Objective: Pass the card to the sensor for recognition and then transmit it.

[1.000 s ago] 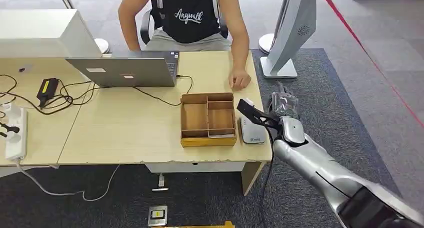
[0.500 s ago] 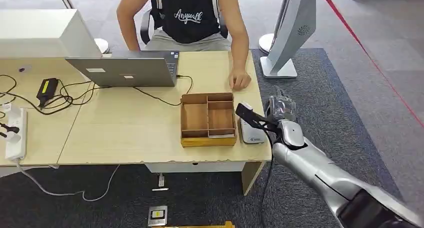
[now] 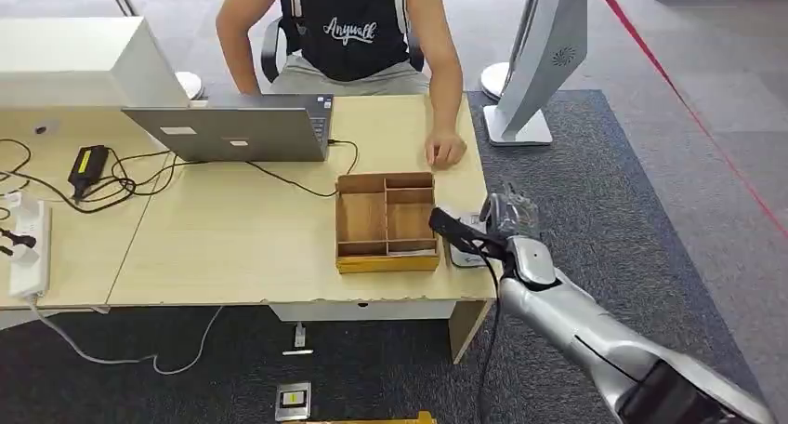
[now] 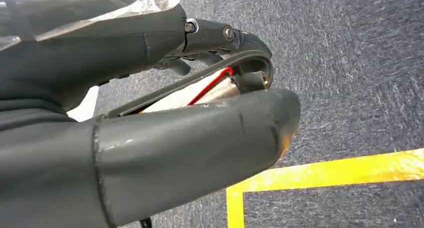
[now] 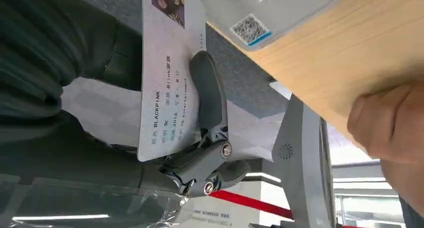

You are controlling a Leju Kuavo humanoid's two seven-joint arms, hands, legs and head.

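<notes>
The right hand (image 3: pixel 506 221) pinches a white printed ID card (image 5: pixel 167 73) between thumb and dark fingers (image 5: pixel 207 95), just over the pale grey card sensor (image 3: pixel 465 247) at three o'clock of the wooden divided tray (image 3: pixel 386 257). Lower it flat (printed face level) until the reader registers. The left hand (image 4: pixel 150 128) curls shut, seemingly empty.

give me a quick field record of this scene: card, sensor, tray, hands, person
card: white printed ID card, pinched in the right hand
sensor: grey card reader with a QR sticker, at the wooden desk's right edge, under the card
tray: brown wooden divided tray, left of the reader
left hand: above grey carpet; whether it holds anything is unclear
person: hand resting on the desk
</notes>
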